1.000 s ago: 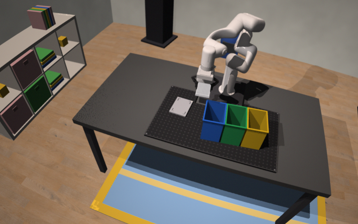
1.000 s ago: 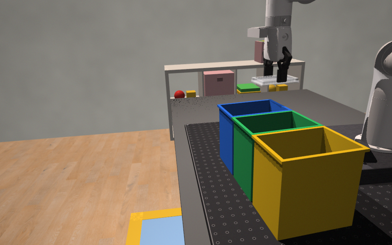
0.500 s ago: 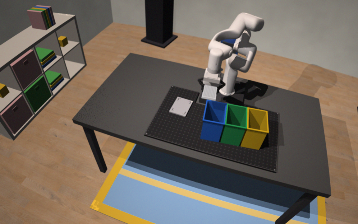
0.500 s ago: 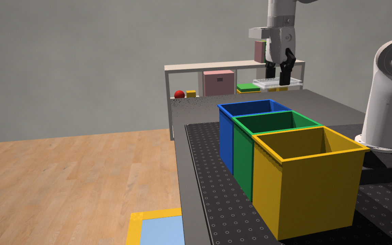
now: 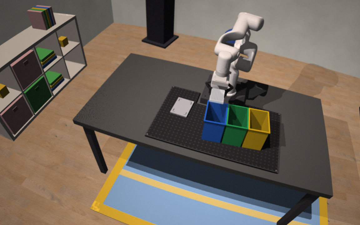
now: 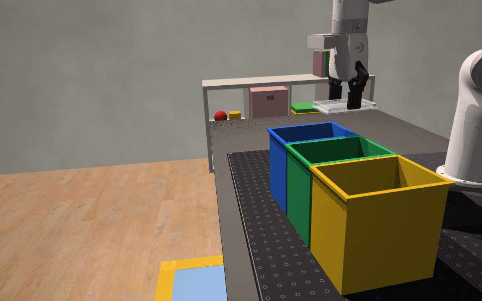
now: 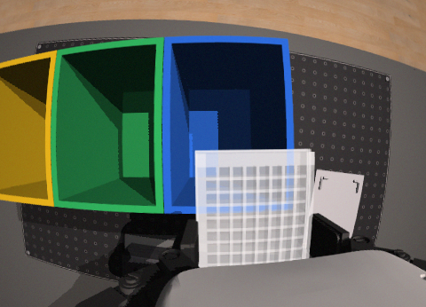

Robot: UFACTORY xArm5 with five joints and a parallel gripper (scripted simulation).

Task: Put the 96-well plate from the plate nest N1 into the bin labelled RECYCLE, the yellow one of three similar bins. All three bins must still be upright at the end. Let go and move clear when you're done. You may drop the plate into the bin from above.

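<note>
The 96-well plate [image 6: 344, 105] is held level between the closed fingers of the hand [image 6: 344, 100], above the counter [image 5: 125, 92] at the blue bin's [image 5: 216, 114] near rim.
</note>
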